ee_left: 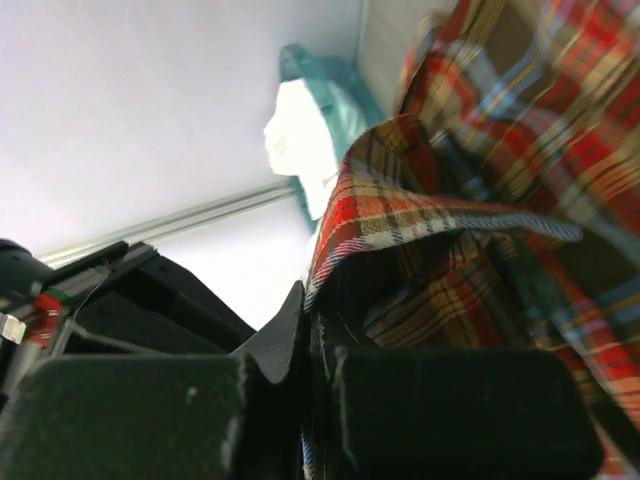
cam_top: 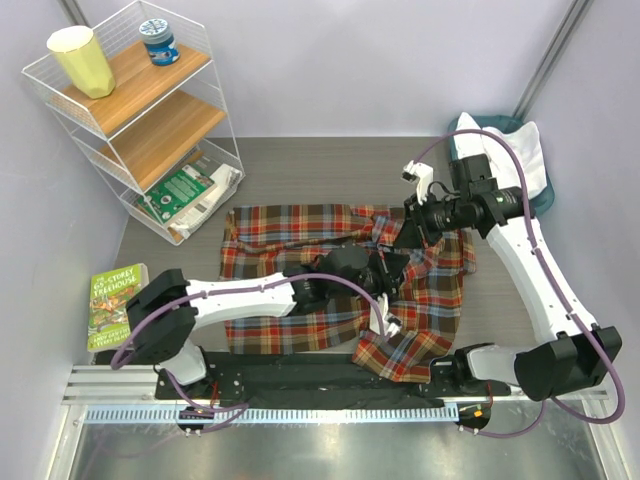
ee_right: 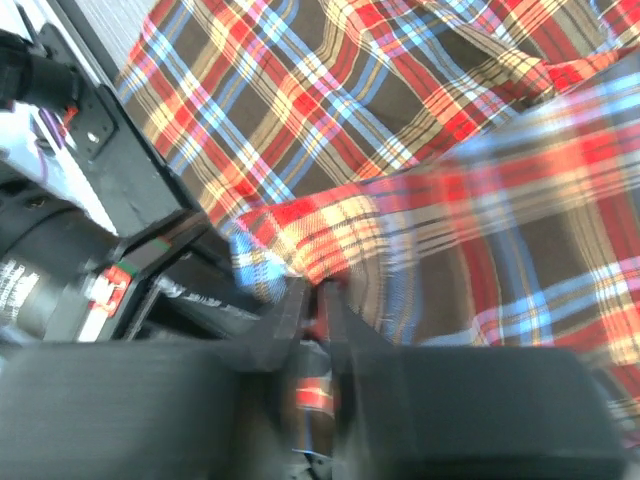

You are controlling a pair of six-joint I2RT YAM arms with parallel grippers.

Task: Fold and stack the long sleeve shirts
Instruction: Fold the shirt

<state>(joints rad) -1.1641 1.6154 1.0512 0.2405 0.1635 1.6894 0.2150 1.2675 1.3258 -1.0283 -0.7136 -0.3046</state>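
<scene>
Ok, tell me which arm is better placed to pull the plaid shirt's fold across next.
Left, probably: the left fingers are shut on a raised edge of the plaid shirt at mid-garment. The right fingers pinch cloth too, but blur makes that grip less certain.

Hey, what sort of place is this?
Probably a robotics lab cell staged as a laundry corner: a plaid flannel shirt spread on a table, robot arms bolted at its edge, a wire shelf alongside.

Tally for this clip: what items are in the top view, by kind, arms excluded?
Shirts: 2 (plaid shirt, white shirt)
Baskets: 1 (teal basket)
Racks: 1 (wire rack)
Cups: 1 (yellow cup)
Jars: 1 (blue jar)
Books: 1 (green book)
Packets: 1 (green packet)
Total: 8
</scene>
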